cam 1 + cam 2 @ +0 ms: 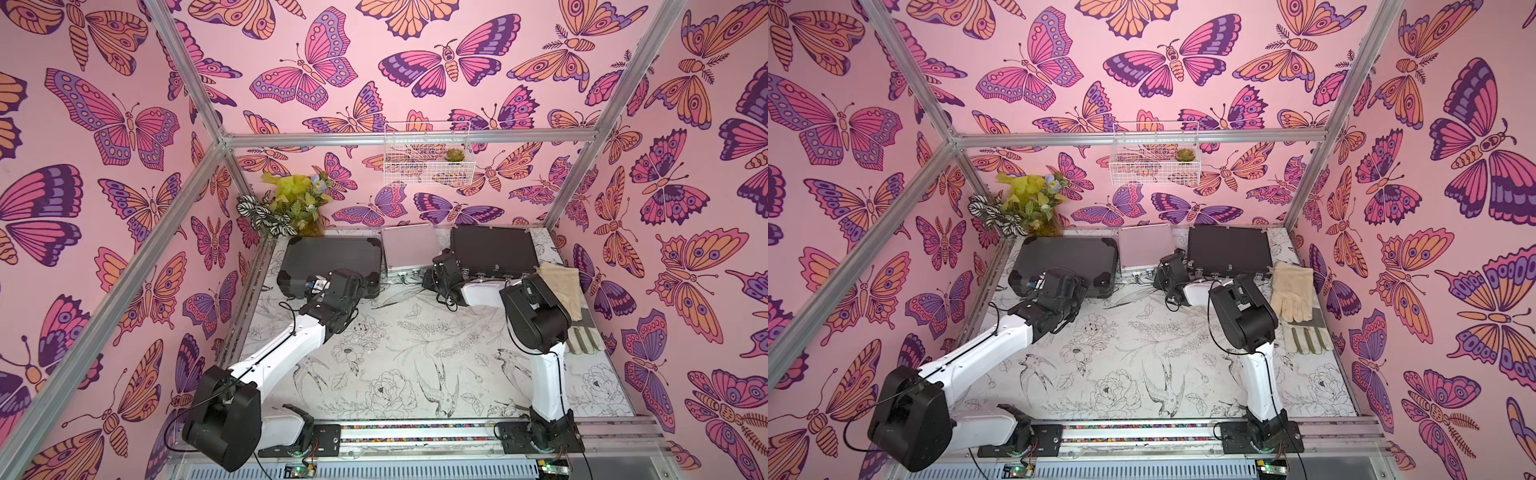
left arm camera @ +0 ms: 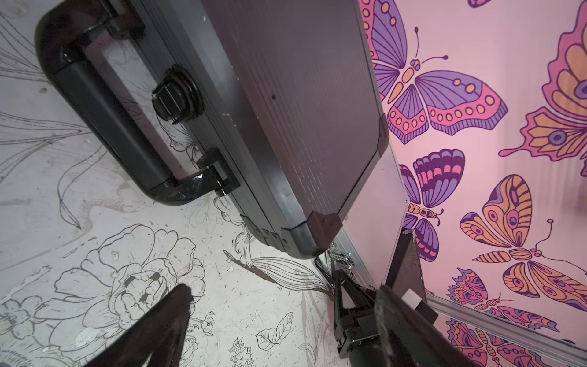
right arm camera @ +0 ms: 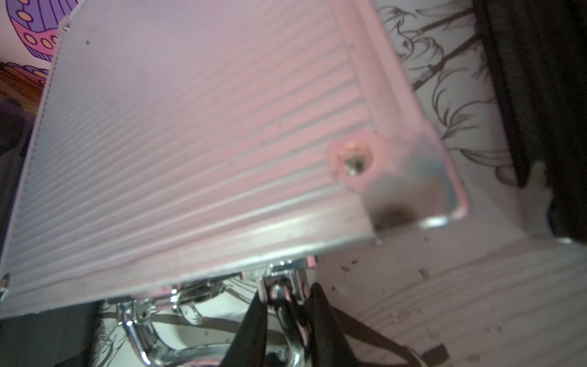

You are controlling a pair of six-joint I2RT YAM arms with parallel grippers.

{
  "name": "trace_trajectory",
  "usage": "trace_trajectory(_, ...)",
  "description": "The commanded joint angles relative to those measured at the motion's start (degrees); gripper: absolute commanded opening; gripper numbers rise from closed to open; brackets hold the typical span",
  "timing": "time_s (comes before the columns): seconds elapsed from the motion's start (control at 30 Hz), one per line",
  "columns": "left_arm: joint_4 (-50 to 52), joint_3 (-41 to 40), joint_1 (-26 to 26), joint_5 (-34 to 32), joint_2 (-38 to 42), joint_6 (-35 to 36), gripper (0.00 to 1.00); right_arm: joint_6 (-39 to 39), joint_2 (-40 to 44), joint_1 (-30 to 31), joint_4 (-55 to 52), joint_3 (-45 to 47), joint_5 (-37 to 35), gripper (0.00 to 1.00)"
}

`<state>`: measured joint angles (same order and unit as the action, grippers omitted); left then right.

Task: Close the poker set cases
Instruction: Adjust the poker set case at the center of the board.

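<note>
- A butterfly-papered enclosure surrounds a table (image 1: 415, 332) printed with line-drawn flowers and birds.
- The three cases stand in a row along its far edge, lids down: the dark-grey ribbed case (image 1: 332, 257) on the left, the small silver case (image 1: 409, 247) in the middle and the wide black case (image 1: 494, 249) on the right.
- The left gripper (image 2: 282, 289) hovers just before the dark-grey case's front edge, beside its black handle (image 2: 104, 127). Its fingers are spread wide and touch nothing.
- The right gripper (image 3: 287, 305) sits at the silver case's front edge, its fingers narrowly straddling a chrome handle (image 3: 279, 286).
- They press on it.
- Two gloves (image 1: 1293, 291) lie near the black case.
</note>
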<state>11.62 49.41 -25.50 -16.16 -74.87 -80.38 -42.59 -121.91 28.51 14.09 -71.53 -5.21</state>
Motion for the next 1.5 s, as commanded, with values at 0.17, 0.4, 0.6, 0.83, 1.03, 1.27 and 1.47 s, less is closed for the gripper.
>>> trace_trajectory(0.17, 0.81, 0.25, 1.04, -1.33, 0.27, 1.19, 0.91, -7.84, 0.16, 0.93, -5.96, 3.64, -2.64, 0.17)
trace_trajectory(0.4, 0.84, 0.74, 1.24, -0.89, -0.51, 1.18, 0.91, -8.94, 1.17, 1.55, -7.20, 4.92, -3.92, 0.17)
trace_trajectory(0.6, 0.82, 0.60, 1.55, -0.90, -0.19, 1.19, 0.91, -8.76, 2.05, 1.76, -7.97, 5.20, -2.92, 0.16)
trace_trajectory(0.83, 0.86, 0.01, 1.59, -0.98, 0.25, 1.01, 0.91, -10.99, 3.87, 2.59, -7.23, 8.73, -3.40, 0.17)
trace_trajectory(1.03, 0.86, 0.02, 1.68, -0.80, 0.47, 1.09, 0.91, -11.26, 2.90, 3.57, -7.76, 8.34, -3.30, 0.20)
trace_trajectory(1.27, 1.45, -0.02, 1.97, -1.33, 0.89, 2.38, 0.91, -10.57, 4.16, 3.31, -9.03, 8.18, -3.53, 0.39)
trace_trajectory(1.47, -0.02, 6.70, 1.96, 3.21, -2.90, 18.99, 0.94, -7.45, 8.14, 2.45, -10.80, 8.52, -3.82, 0.55)
